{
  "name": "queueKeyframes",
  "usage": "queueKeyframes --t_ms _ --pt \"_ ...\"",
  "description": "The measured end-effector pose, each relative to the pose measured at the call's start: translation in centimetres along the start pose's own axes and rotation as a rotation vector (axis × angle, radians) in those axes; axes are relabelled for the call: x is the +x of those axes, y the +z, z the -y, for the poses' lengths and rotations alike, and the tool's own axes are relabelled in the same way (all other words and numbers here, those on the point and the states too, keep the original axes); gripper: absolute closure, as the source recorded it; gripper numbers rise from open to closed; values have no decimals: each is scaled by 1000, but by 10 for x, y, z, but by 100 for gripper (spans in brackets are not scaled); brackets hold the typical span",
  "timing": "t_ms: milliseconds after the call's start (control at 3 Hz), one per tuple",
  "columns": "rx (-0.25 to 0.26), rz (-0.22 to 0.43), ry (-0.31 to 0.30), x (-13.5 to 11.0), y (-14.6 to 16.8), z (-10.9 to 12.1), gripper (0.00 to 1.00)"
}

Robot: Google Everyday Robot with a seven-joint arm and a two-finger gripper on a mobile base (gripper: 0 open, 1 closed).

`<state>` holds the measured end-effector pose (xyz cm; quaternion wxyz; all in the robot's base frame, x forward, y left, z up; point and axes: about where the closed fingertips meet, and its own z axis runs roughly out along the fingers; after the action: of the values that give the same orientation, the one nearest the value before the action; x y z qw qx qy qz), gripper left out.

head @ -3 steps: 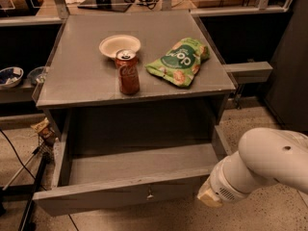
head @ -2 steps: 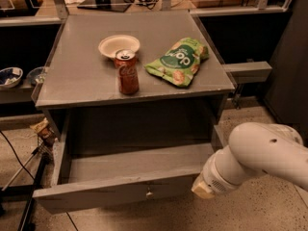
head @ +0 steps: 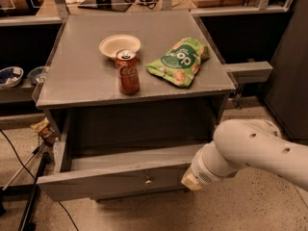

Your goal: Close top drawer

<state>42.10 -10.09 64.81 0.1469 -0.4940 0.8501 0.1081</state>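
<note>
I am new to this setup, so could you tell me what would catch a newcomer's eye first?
The big white arm fills the lower right, its gripper at the right end of the top drawer, which stands pulled far out. On the cabinet top sit a red soda can, a green snack bag and a white bowl.

soda can [head: 129,72]: upright on the grey table top [head: 82,81], near its front edge
paper bowl [head: 120,45]: just behind the can
green snack bag [head: 179,60]: lying flat, right of the can
blue bowl [head: 10,75]: shelf at far left
</note>
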Motion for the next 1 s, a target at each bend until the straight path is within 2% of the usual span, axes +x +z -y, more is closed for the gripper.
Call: queueKeyframes --t_ms 333,667,1000 --pt "10 14 3 -9 6 6 100" --pt "38 45 -2 -32 10 21 100" --pt "42 47 -4 -34 13 22 100"
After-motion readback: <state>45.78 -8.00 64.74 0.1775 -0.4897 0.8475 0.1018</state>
